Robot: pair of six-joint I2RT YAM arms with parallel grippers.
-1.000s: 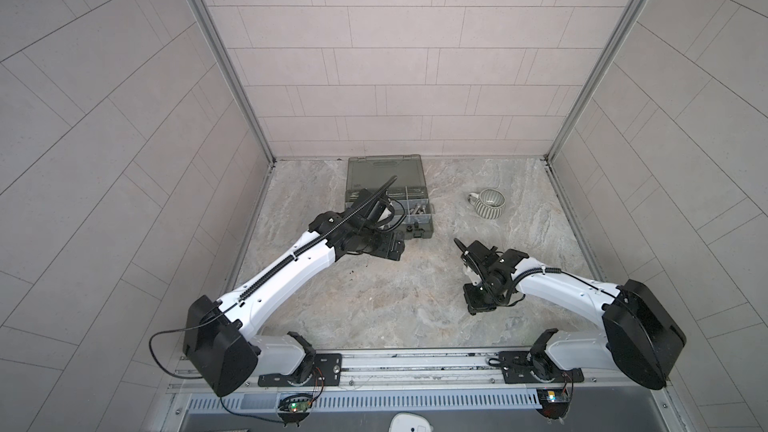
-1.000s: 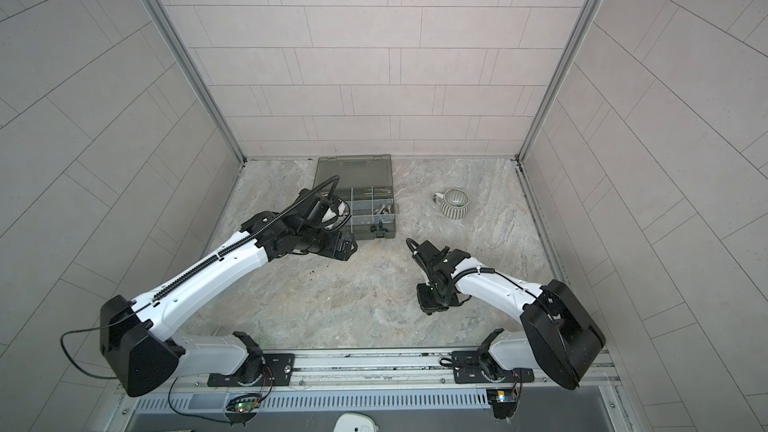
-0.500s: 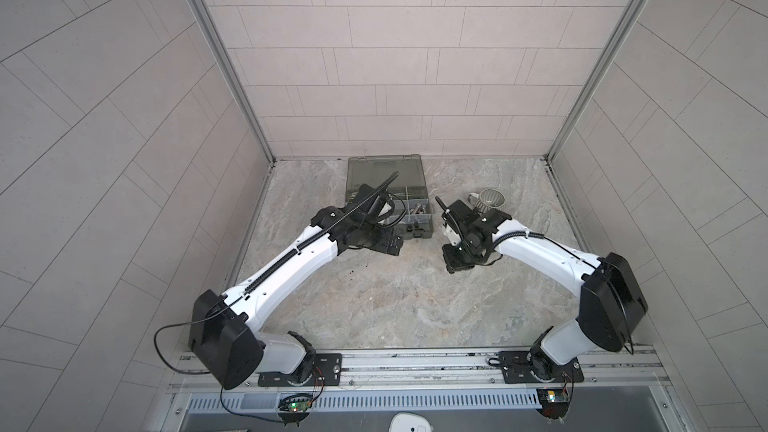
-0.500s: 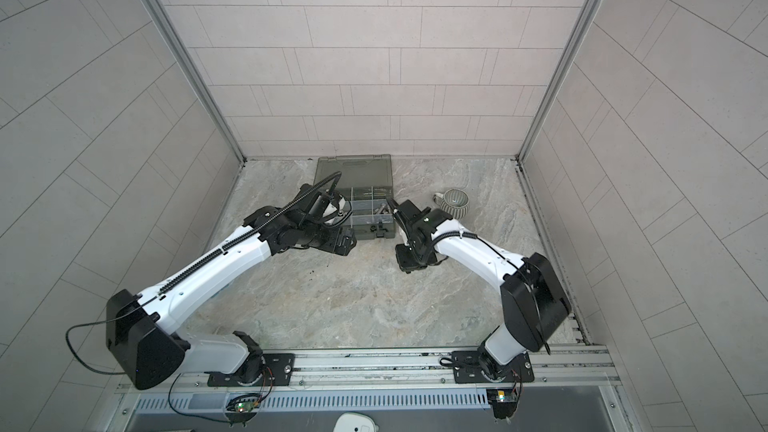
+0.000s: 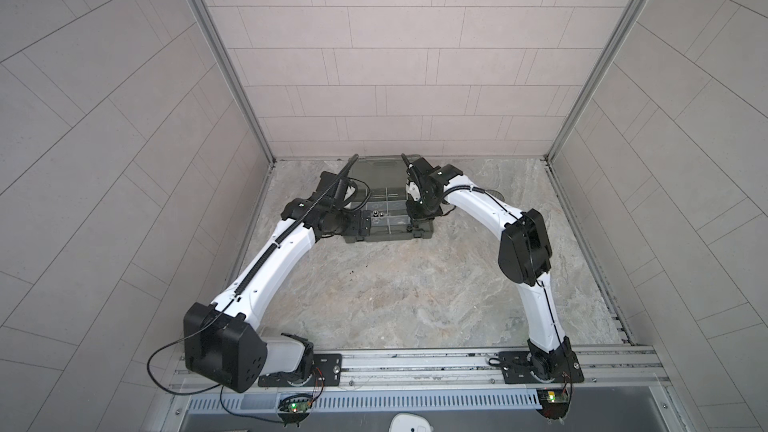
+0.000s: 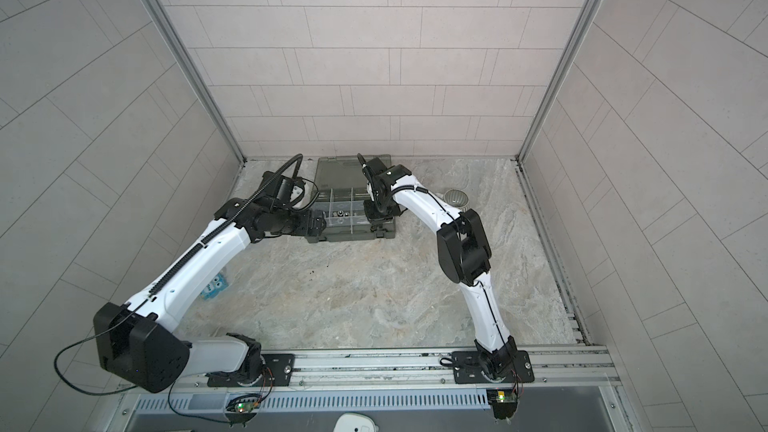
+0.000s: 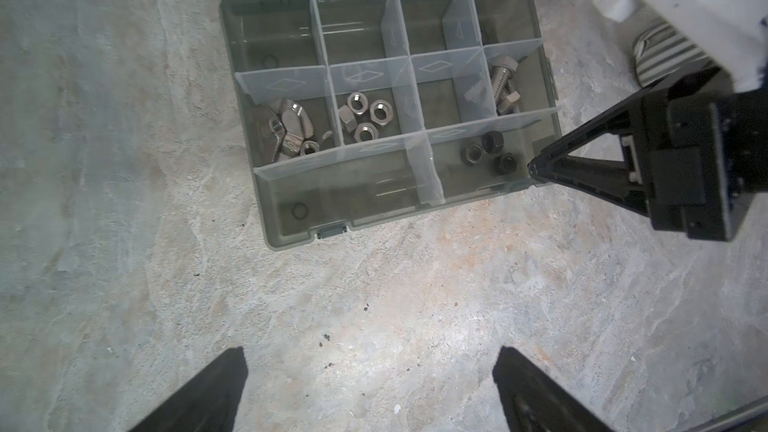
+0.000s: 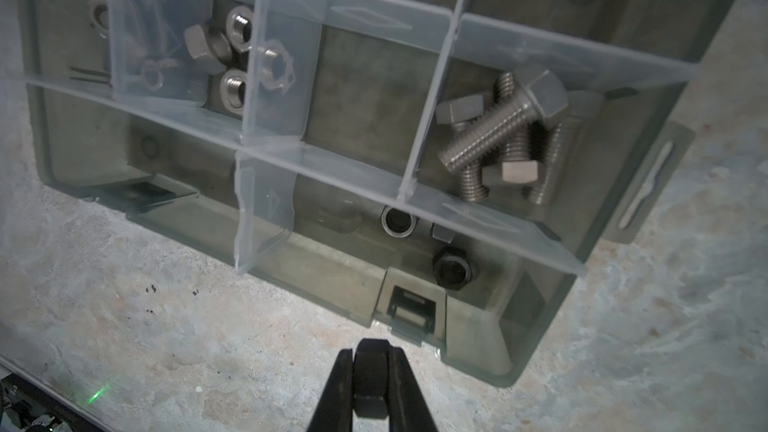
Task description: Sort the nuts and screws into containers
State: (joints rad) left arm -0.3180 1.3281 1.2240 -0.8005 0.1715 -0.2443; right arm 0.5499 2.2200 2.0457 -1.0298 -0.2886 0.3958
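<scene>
While the left hand [image 7: 370, 351] stays open, the grey-green plastic organizer's [image 7: 291, 234] compartments [image 7: 365, 74], at the worktop's [image 5: 395, 284] far edge, hold silver wing nuts [image 7: 291, 118], hex nuts [image 7: 357, 102], hex-head screws [image 7: 500, 76], black nuts [image 7: 493, 142]; the right hand [image 8: 370, 353], pinching a lone black nut [image 8: 370, 396], has reached its near-right corner.

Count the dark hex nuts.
4. Three dark hex nuts lie in the front-right compartment of the organizer case; the fourth nut is pinched in the right gripper. Others may be hidden.
</scene>
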